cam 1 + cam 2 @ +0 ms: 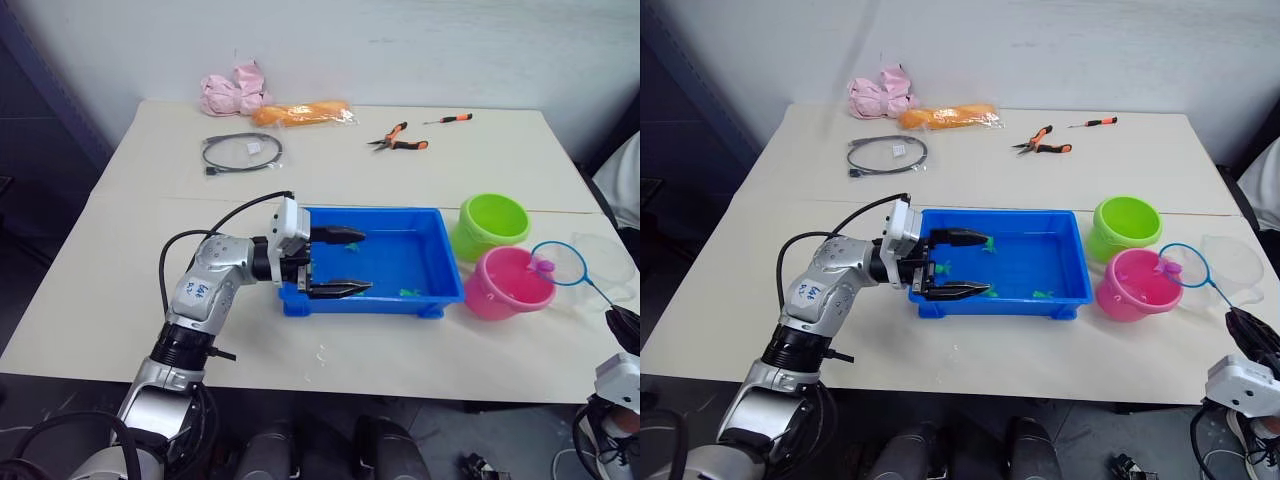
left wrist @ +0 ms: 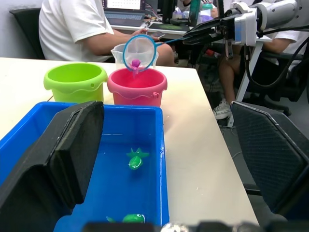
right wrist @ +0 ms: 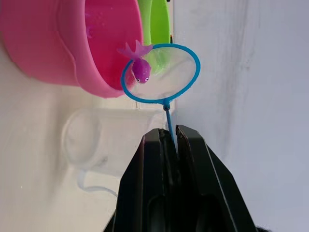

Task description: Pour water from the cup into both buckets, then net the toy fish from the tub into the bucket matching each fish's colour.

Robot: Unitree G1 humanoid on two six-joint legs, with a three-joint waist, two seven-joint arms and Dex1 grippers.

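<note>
Net (image 3: 161, 72), blue-rimmed, cradles a magenta fish (image 3: 140, 67); right claw (image 3: 170, 137) pinches its handle.

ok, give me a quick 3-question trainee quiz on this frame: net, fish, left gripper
1. True or false: the net held by the right gripper carries a green fish.
2. Multiple choice: the net's hoop hangs by the rim of which container? A) green bucket B) pink bucket C) tub
3. Fill in: the left gripper is open, its fingers straddling the near wall of the ____.

Key:
1. False. The fish in the net is pink.
2. B.
3. tub. One finger is over the water, the other outside the wall; green fish lie in the water inside.
</note>
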